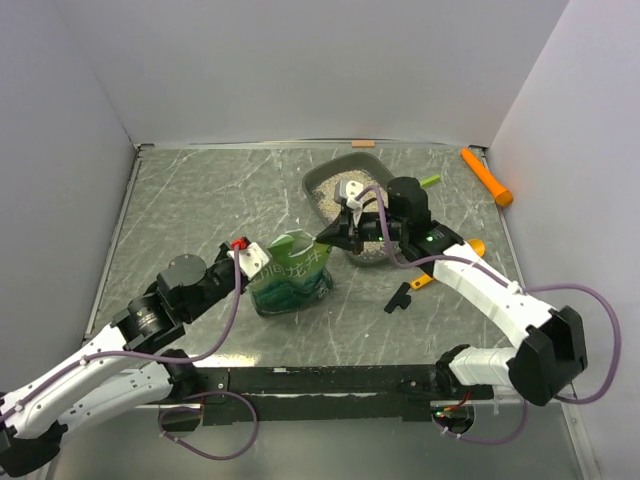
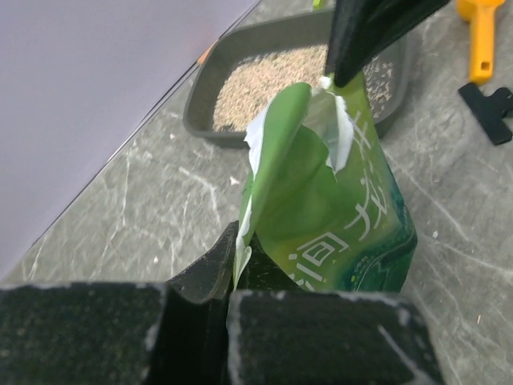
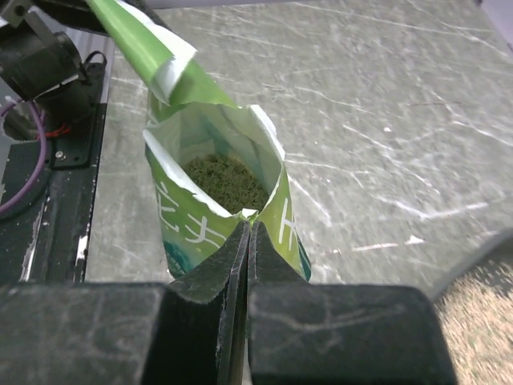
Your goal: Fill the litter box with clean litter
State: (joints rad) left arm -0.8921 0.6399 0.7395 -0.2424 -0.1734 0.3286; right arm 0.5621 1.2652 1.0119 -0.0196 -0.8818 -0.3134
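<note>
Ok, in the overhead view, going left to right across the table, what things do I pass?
Green bag → litter box → orange stick.

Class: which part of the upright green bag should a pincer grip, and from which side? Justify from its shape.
Grip the green bag by its thin torn top rim, coming in from opposite sides. The left pincer and right pincer are shut on it this way. The rim is flat film that pinches easily, while the body below bulges with litter.
</note>
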